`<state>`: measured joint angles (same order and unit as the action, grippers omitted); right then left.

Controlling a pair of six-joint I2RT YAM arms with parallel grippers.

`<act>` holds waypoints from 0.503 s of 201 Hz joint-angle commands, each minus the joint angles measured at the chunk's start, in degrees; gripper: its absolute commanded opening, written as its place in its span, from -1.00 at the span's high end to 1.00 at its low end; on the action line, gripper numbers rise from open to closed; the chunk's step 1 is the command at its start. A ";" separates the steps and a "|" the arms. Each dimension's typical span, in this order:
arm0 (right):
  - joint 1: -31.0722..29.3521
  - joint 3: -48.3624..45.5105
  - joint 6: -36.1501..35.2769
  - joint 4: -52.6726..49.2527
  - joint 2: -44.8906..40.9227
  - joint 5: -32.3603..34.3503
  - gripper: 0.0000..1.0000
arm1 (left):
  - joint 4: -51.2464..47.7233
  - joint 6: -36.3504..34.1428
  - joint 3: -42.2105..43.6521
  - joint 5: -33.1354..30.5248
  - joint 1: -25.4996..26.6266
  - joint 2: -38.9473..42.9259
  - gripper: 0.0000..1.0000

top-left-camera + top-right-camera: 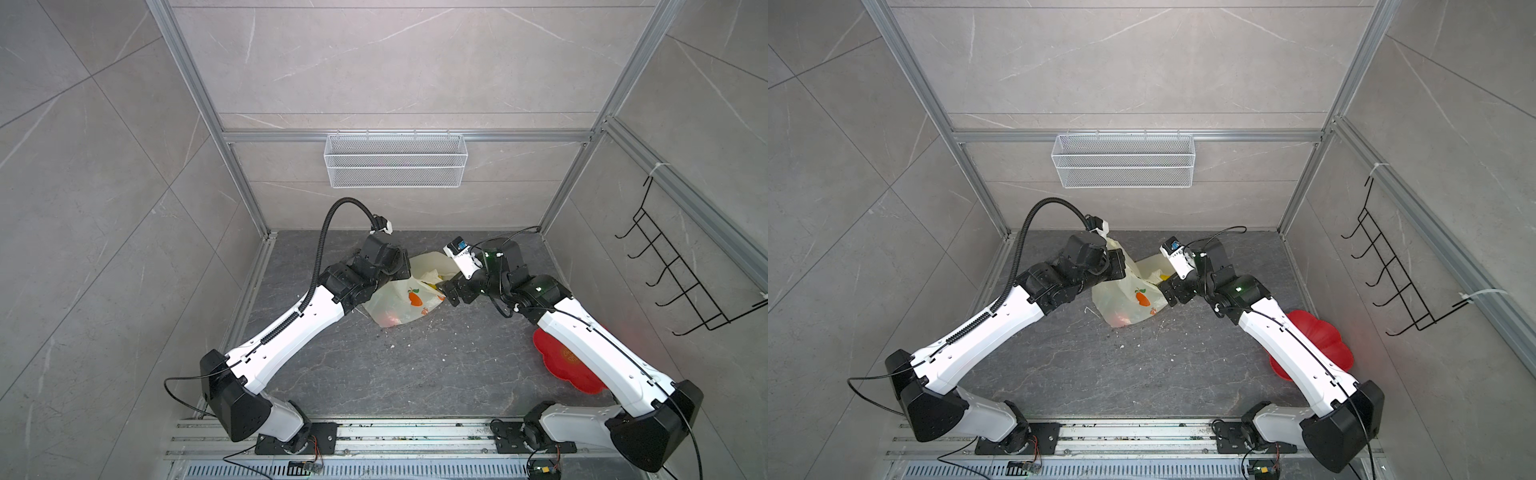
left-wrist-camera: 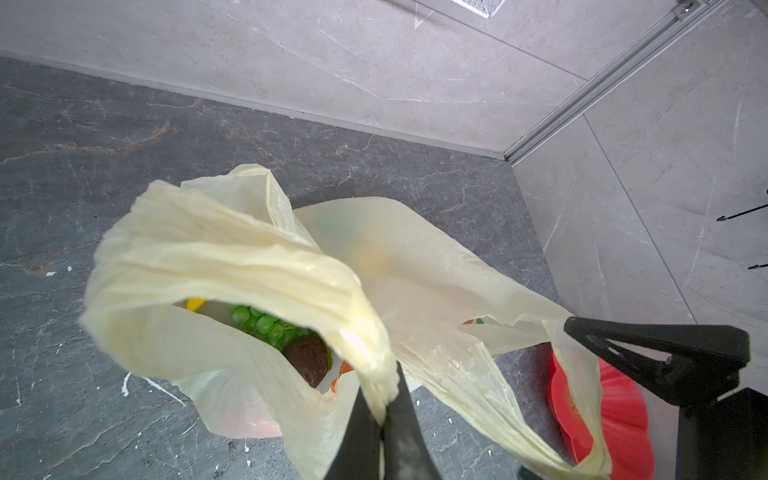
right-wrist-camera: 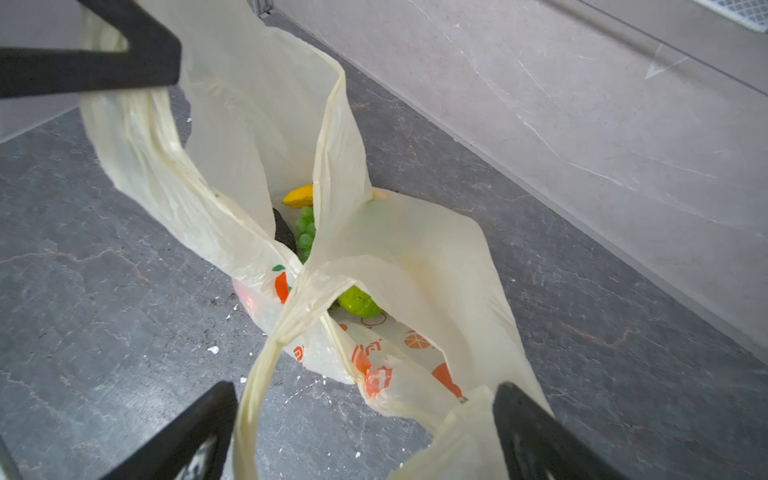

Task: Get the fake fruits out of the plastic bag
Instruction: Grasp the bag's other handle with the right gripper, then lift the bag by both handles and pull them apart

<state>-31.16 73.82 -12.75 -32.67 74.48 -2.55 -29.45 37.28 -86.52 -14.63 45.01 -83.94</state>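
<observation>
Plastic bag (image 2: 415, 266) mouth gapes wide, one handle pinched by left gripper (image 2: 384, 411).

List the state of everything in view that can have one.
bag, on table, mouth open, one side raised.
left gripper, shut on bag.
right gripper, open, jaws either side of a handle.
grapes, in bag.
banana, in bag.
green fruit, in bag.
brown piece, in bag.
plate, on table, partly under right arm.
</observation>
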 commanded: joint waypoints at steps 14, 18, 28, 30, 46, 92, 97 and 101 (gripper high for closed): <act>-1.61 0.74 -3.04 1.58 3.18 9.84 -0.88 | 1.64 -1.02 0.17 0.24 -0.01 2.55 1.00; -1.57 0.79 -2.99 1.75 3.28 10.15 -0.85 | 1.59 -1.11 0.21 0.14 0.00 2.63 1.00; -1.70 0.89 -2.72 2.60 3.46 10.98 -0.74 | 1.39 -1.33 0.21 -0.04 -0.01 2.81 1.00; -1.71 0.91 -2.65 2.89 3.48 11.29 -0.72 | 1.41 -1.37 0.26 -0.11 0.03 2.82 1.00; -1.78 1.41 -1.21 5.02 3.99 14.39 -0.40 | 1.02 -1.84 0.18 -0.39 0.00 2.88 1.00; -1.22 5.74 9.61 7.55 6.91 20.19 0.44 | -2.90 -4.98 -3.21 -0.31 -3.27 1.77 1.00; -0.52 6.87 12.39 6.88 7.60 19.93 0.49 | -3.71 -5.47 -4.38 0.90 -4.72 1.19 1.00; -0.14 7.53 13.71 6.45 8.01 19.62 0.51 | -4.34 -5.86 -5.40 1.83 -5.80 0.61 1.00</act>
<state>-32.56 76.93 -8.80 -27.57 80.29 13.82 -30.94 35.18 -86.61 -14.63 43.81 -83.20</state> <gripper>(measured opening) 0.291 0.044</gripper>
